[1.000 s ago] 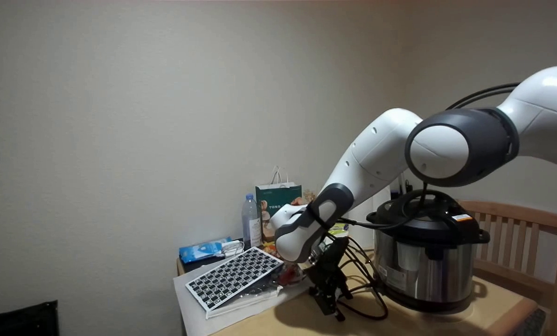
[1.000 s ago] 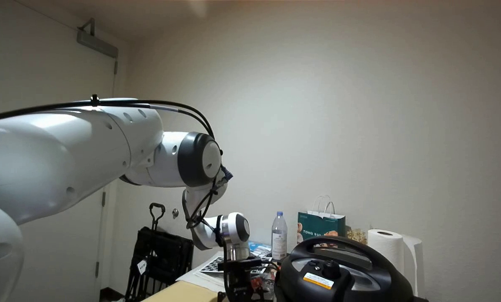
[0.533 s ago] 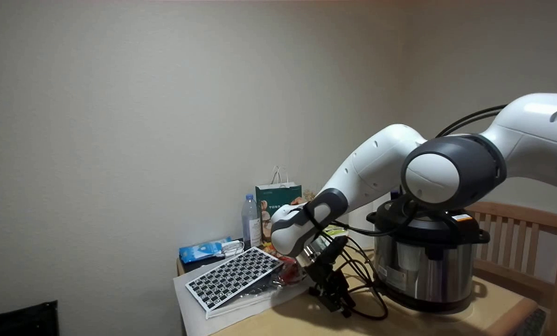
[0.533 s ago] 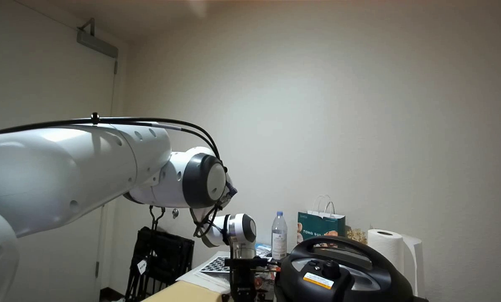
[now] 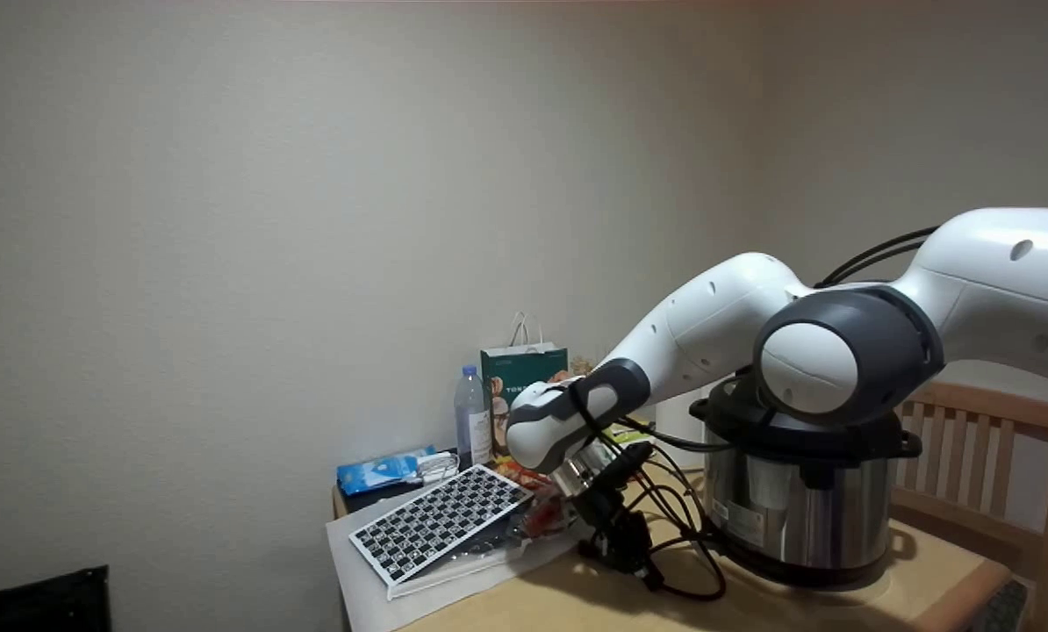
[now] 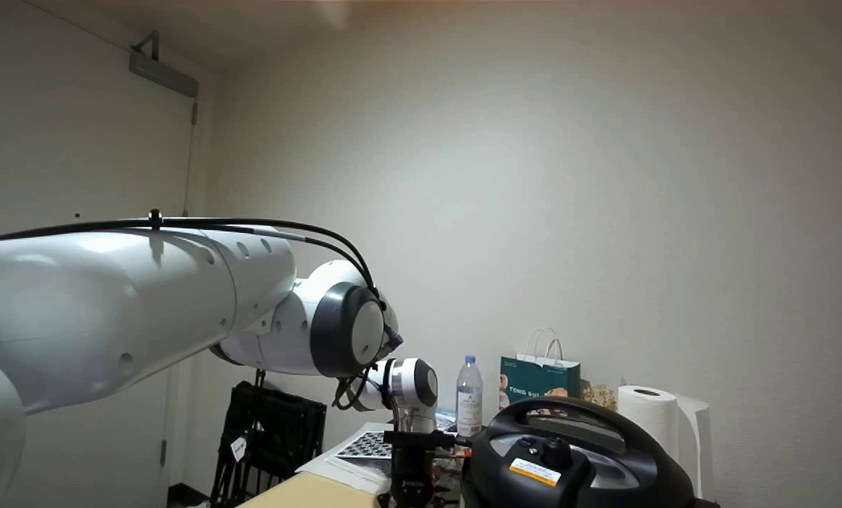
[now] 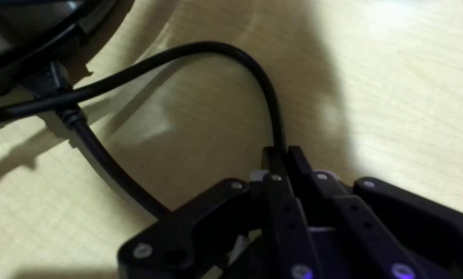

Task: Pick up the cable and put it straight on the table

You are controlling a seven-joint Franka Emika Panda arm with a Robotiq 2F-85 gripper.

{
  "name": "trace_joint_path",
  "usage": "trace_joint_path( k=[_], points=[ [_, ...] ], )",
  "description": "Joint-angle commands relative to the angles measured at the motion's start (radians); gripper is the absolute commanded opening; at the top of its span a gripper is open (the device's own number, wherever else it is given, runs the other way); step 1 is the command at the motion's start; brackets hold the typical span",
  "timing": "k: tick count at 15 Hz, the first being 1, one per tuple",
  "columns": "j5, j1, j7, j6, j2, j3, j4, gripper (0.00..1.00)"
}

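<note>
The pincer (image 7: 284,154) has the black cable (image 7: 212,47) pinched btwn its tips. The cable loops over the tabletop (image 7: 410,100), right by the pot (image 5: 796,509). Best to lift it a bit, then pull slow, away from the pot, w/ no jerks, b/c the plug (image 7: 51,79) by the pot's base may be its end.

Arm (image 5: 708,323) comes in from the right edge in an exterior view, sloping down to a low wrist (image 5: 543,439); gripper (image 7: 282,152) under it, tilted, pointing down. In an exterior view the big white link (image 6: 111,282) runs roughly level, gripper hanging about plumb, bottom cropped. Wrist view: fingers (image 7: 301,162) near parallel, tips pinched almost together.
</note>
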Motion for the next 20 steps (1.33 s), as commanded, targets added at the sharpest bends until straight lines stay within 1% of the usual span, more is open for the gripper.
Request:
trace_joint_path(
  k=[1,2,5,7,10,12,14,16,17,19,20],
  points=[
    [0.029,-0.018,-0.035,-0.037,0.026,0.024,0.055,0.05],
    [0.025,-0.008,-0.013,-0.025,0.013,0.024,0.041,0.05],
    [-0.001,0.055,0.032,0.043,-0.066,0.035,-0.056,0.05],
    [0.006,0.097,0.065,0.041,-0.106,0.050,-0.093,0.05],
    [0.013,0.159,0.158,0.046,-0.134,0.054,-0.116,0.05],
    [0.020,0.185,0.254,0.071,-0.132,0.043,-0.105,0.05],
    [0.032,0.197,0.319,-0.017,-0.111,0.039,-0.063,0.05],
    [0.042,0.205,0.340,-0.057,-0.105,0.047,-0.057,0.05],
    [0.037,0.218,0.328,-0.079,-0.106,0.053,-0.062,0.05],
    [-0.018,0.253,0.238,-0.123,-0.111,0.064,-0.084,0.05],
    [-0.034,0.270,0.224,-0.136,-0.111,0.068,-0.094,0.05]
  ],
)
